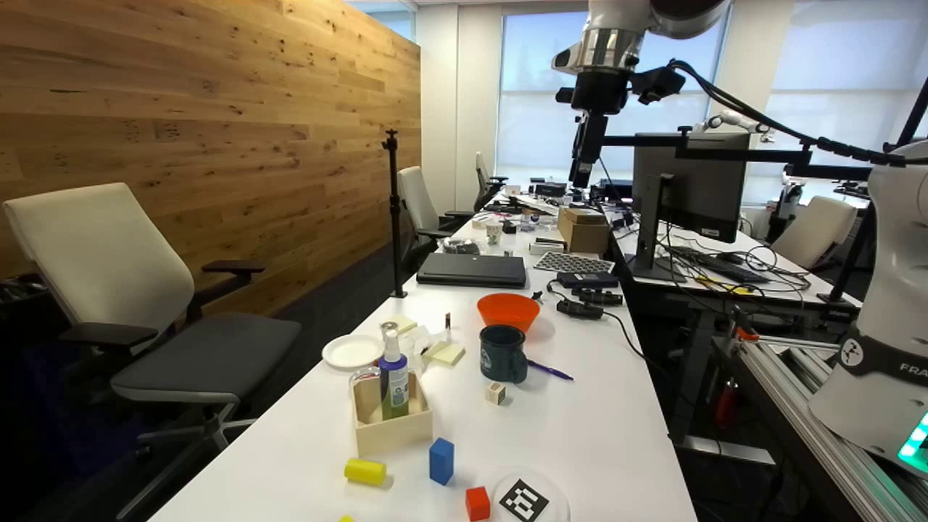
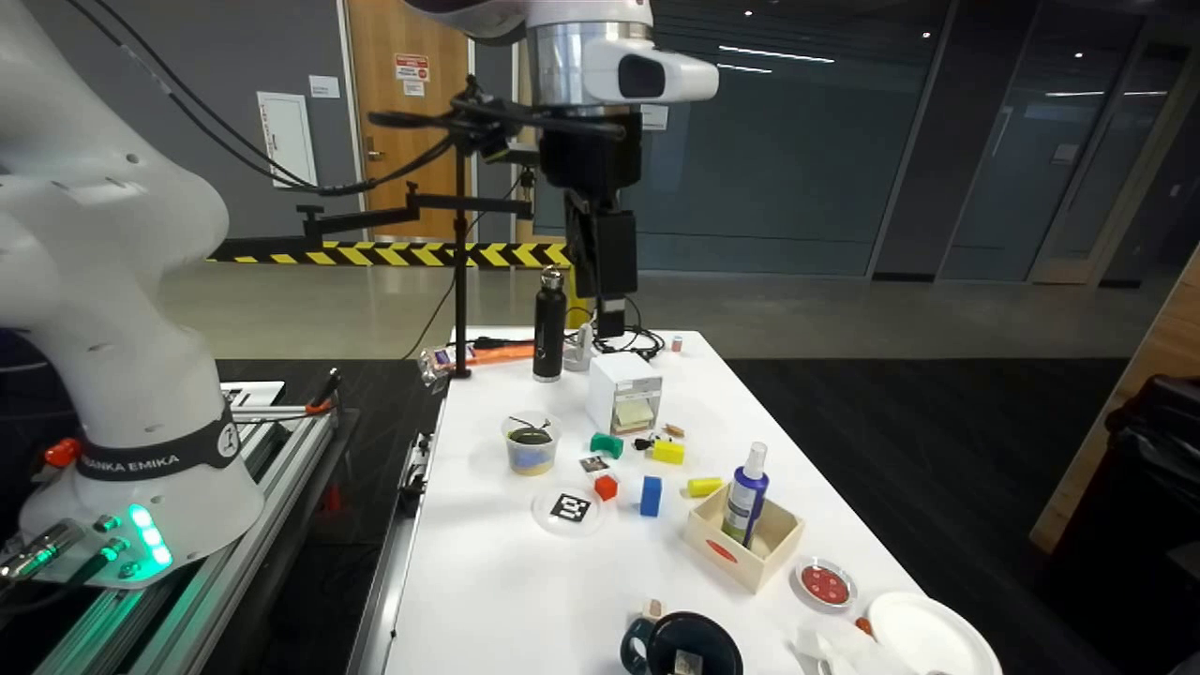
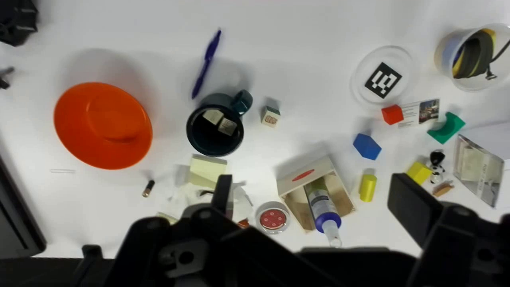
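Observation:
High above the white table my gripper (image 3: 312, 195) hangs open, its fingers wide apart and nothing between them. Below it in the wrist view, a small wooden box (image 3: 298, 176) holds a spray bottle (image 3: 323, 203) with a purple collar. Beside the box lie a yellow cylinder (image 3: 367, 188) and a blue block (image 3: 367, 146). A red cube (image 3: 392, 114) is by a clear disc with a black-and-white marker (image 3: 383, 80). The dark mug (image 3: 218, 100) has two light cubes inside; another small cube (image 3: 270, 117) sits near its handle. An orange bowl (image 3: 75, 131) stands beyond the mug.
A purple pen (image 3: 207, 61) lies by the mug. In an exterior view, a closed laptop (image 1: 471, 270), white plate (image 1: 353, 351) and monitor (image 1: 689, 181) appear. Elsewhere a tall black bottle (image 2: 549, 328), white dispenser (image 2: 609, 389) and clear tub (image 2: 532, 459) stand on the table.

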